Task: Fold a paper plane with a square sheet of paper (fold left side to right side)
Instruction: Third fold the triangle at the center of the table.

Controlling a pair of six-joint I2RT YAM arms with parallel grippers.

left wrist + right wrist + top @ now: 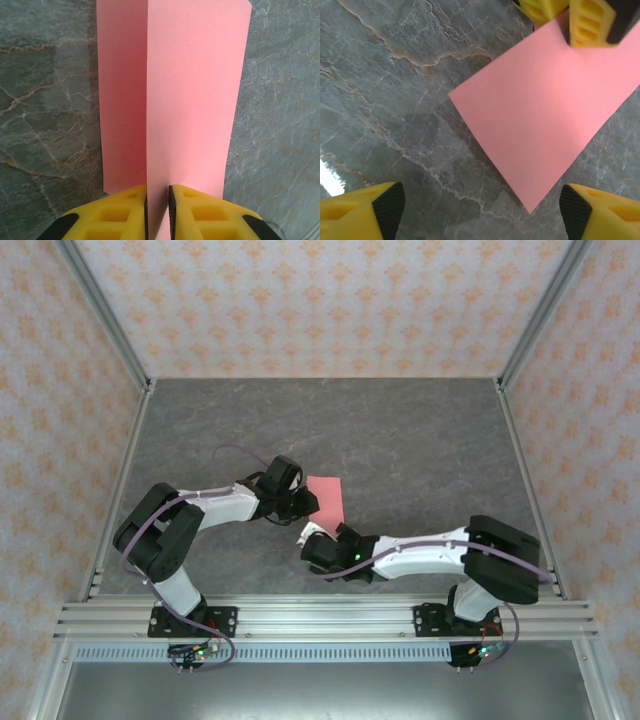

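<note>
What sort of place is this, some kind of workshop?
Most likely a robotics lab test booth. Two white robot arms are bolted to an aluminium rail at the edge of a grey stone-patterned table, boxed in by orange-patterned wall panels, with a salmon-pink sheet of paper between them.

Matt, smooth paper sheet (190, 100) on a perhaps slightly glossy, stone-look table (45, 100).
</note>
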